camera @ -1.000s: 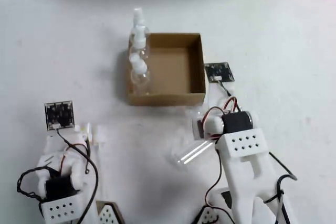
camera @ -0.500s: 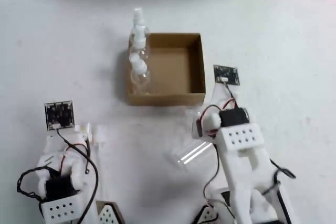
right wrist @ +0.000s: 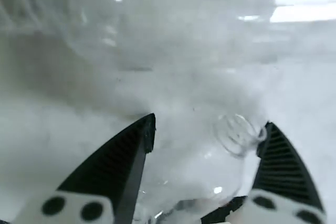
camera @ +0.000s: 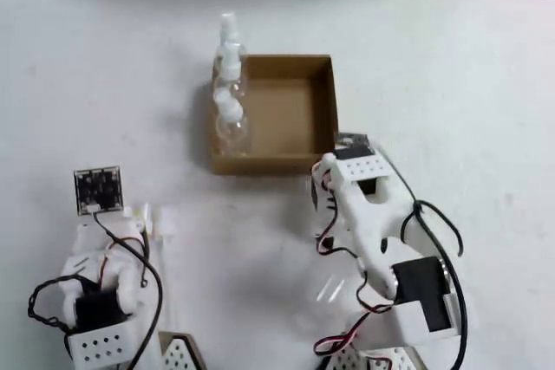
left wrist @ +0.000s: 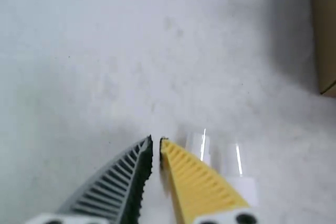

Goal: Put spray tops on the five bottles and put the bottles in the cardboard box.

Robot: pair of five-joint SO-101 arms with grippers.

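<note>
The cardboard box [camera: 286, 60] sits mid-table. Three bottles with spray tops [camera: 231, 71] stand in a row at its left wall. Between the widely open jaws of my right gripper [right wrist: 210, 124] lies a clear bottle [right wrist: 199, 171], its bare threaded neck [right wrist: 239, 132] close to one finger. In the high view the right arm [camera: 373, 214] is folded over that spot, and a faint glint of the bottle [camera: 328, 288] shows beside it. Low at the front left, my left gripper [left wrist: 156, 141] is shut on nothing. Two loose spray tops [left wrist: 202, 142] lie right beside its yellow finger [left wrist: 194, 182].
A corner of the box [left wrist: 323, 30] shows far off in the left wrist view. Bare white table [camera: 451, 84] stretches to the right of the box and across the back. Cables hang around both arm bases.
The right arm has folded back toward its base and tipped its wrist down over the lying bottle. The left arm, the box and the standing bottles have not moved.
</note>
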